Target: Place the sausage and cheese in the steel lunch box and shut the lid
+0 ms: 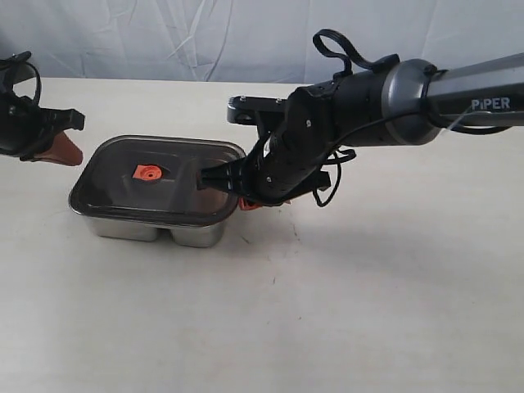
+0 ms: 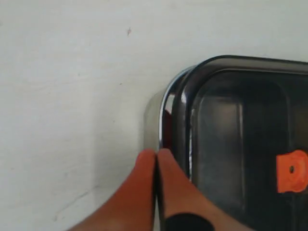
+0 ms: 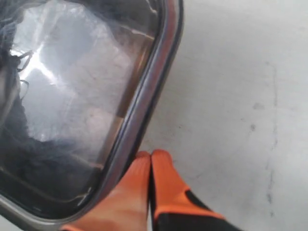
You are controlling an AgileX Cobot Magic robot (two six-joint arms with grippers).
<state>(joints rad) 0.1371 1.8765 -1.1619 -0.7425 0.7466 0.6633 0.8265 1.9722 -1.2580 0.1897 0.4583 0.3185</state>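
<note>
**Exterior view.** The steel lunch box [image 1: 139,228] is seen on the white table [image 1: 368,311], left of centre. It is covered by the lid [image 1: 110,187], which lies flat on it with the orange valve [image 1: 148,173] at its middle. The sausage and the cheese cannot be made out through the dark lid. The left gripper [image 1: 64,152] is held above the table just beside the box's left end, apart from it, and nothing is seen between its orange fingers. The right gripper [image 1: 247,202] is reached in from the right, and its tips are placed at the right-hand edge of the lid.

**Left wrist view.** The left gripper [image 2: 156,156] is shown fully closed, its two orange fingers [image 2: 139,192] pressed together with nothing gripped. The tips are seen close to a rounded corner of the lid [image 2: 231,144], where a strip of the steel lunch box [image 2: 167,108] is exposed. The valve [image 2: 291,172] is seen at the frame's edge.

**Right wrist view.** The right gripper [image 3: 151,156] is likewise closed on nothing, its fingers [image 3: 168,183] pressed together. The tips are found just beside the rim of the lid [image 3: 144,106], with bare table [image 3: 231,96] on the other side. Whether the rim is touched cannot be told.
</note>
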